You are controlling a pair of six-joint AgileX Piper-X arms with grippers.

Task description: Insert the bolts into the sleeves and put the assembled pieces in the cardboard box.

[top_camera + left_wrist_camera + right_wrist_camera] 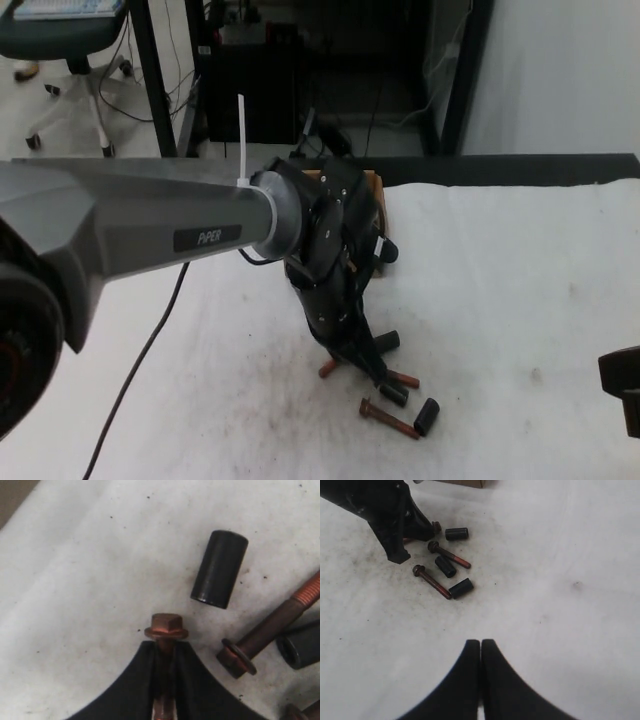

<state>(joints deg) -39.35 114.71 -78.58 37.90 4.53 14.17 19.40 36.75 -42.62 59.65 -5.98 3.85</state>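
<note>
The left end effector [166,650] is down on the white cloth surface [500,280], closed on a copper-coloured bolt [165,628]. The bolt's hex head pokes out past the fingertips. A black sleeve [219,569] lies near the head, not touching it. A second bolt [270,630] lies close by.

The right end effector [480,647] hangs closed and empty over bare cloth to the right, well apart from the parts. The cardboard box [372,183] sits at the far edge, behind the left arm.

This looks like the pick-up of a bolt. The next move probably calls for lifting it and lining its shank up with a sleeve's bore. Open cloth lies near and right, while loose parts crowd the left fingers.
</note>
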